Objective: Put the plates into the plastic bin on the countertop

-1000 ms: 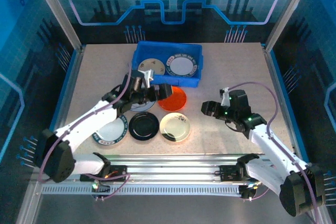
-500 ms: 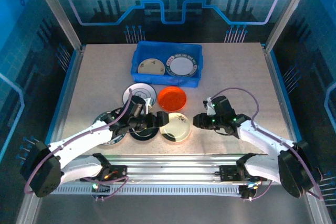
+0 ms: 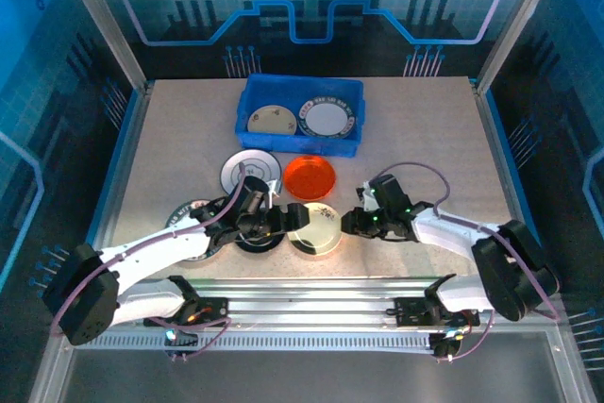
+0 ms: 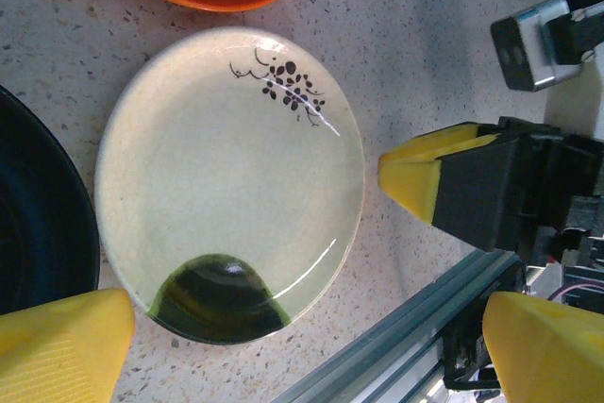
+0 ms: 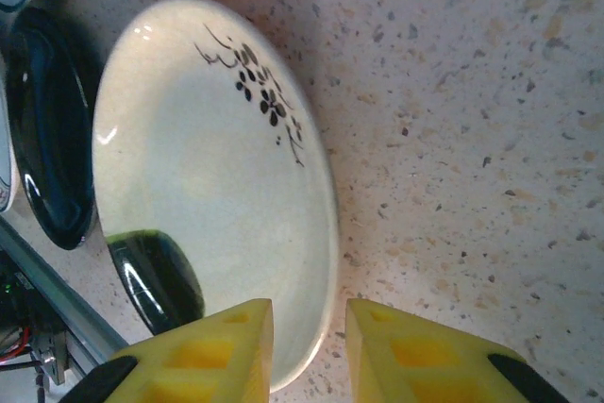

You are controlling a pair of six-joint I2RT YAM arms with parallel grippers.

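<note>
Nearest us, the round cream ceramic plate with a dark sprig point(image 4: 226, 186) lies on the speckled beige countertop point(image 3: 425, 139). Our left gripper point(image 3: 283, 221) hangs wide open over it. Our right gripper point(image 5: 310, 320), jaws narrow, meets its rim; whether it grips, we cannot tell. Farthest back, the shallow blue plastic bin point(image 3: 302, 145) holds a beige plate point(image 3: 269, 120) and a white dark-rimmed plate point(image 3: 327, 117).

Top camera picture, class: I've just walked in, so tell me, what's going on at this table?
A robot is clearing plates into the blue bin, which holds two already. The right gripper is part open at the rim of the cream plate, which rests on the countertop. The left gripper hovers open close by, near the black plate. An orange plate and others wait on the countertop.
</note>
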